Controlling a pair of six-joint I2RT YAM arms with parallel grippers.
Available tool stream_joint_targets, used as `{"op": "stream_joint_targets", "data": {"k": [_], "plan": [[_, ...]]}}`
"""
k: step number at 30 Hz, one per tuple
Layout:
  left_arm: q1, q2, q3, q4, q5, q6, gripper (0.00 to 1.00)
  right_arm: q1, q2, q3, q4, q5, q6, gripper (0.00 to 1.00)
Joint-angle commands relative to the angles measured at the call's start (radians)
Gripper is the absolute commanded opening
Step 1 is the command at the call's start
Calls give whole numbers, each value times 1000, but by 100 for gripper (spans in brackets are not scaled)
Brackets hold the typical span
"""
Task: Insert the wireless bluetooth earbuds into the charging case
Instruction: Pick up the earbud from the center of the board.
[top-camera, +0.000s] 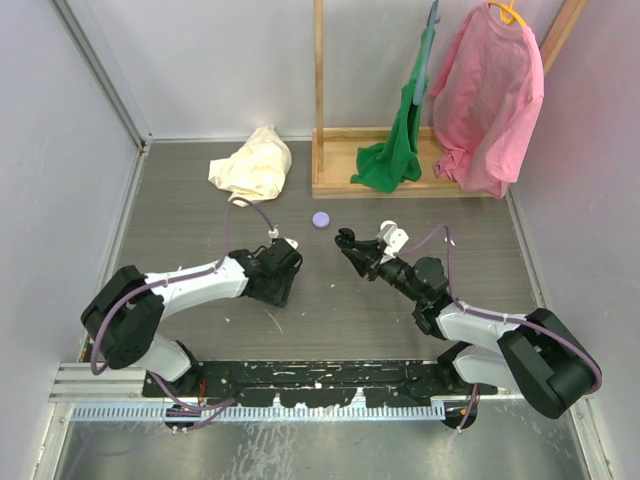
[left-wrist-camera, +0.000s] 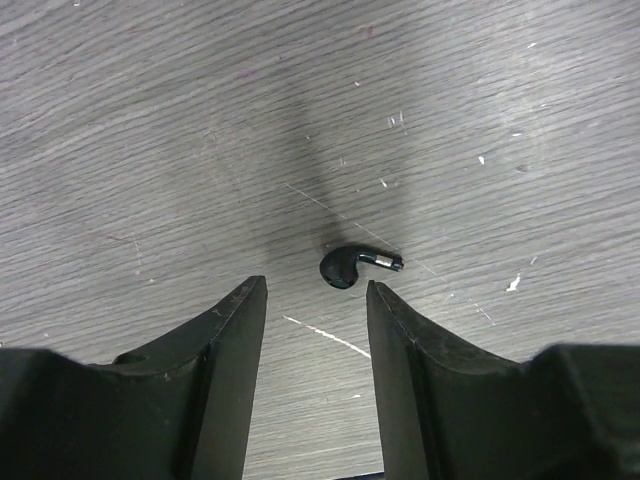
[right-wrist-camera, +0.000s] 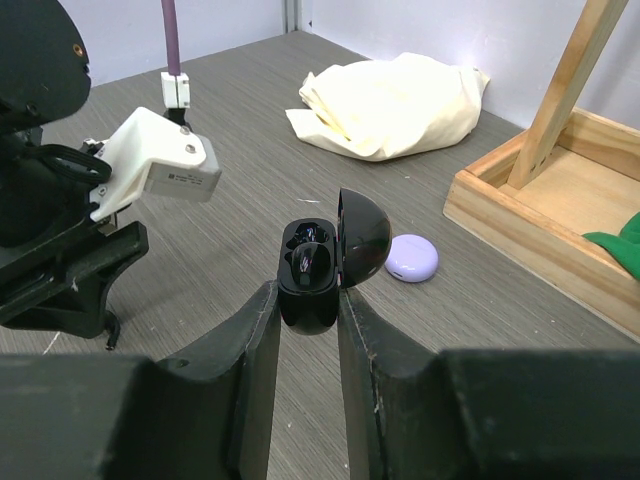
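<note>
The right tool (right-wrist-camera: 307, 296) pinches the open case (right-wrist-camera: 312, 262) upright, ready to receive the earbud (left-wrist-camera: 346, 267) that the spread left tool (left-wrist-camera: 315, 292) hangs over.

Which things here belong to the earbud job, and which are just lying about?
Job:
small black earbud on the table
open black charging case, clamped in the right gripper
open left gripper near the earbud

Lying about:
crumpled cream cloth
small lilac round case
wooden clothes rack
green garment
pink shirt
</note>
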Motion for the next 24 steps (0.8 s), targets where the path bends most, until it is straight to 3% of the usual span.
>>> {"op": "stream_joint_targets", "data": {"k": [1,7,13,24], "plan": [[9,-52,11,26,33,-23,47,-5,-32,19,37,15,-15,1],[63,-75,-35,105,112,-104,48,-6,-31,19,33,16,-15,1],[68,-30,-23,141,99,-125,54,-5,-28,20,34,18,-17,1],[58,35,-22,100,50,-96,54,-6,-26,21,33,19,-17,1]]}}
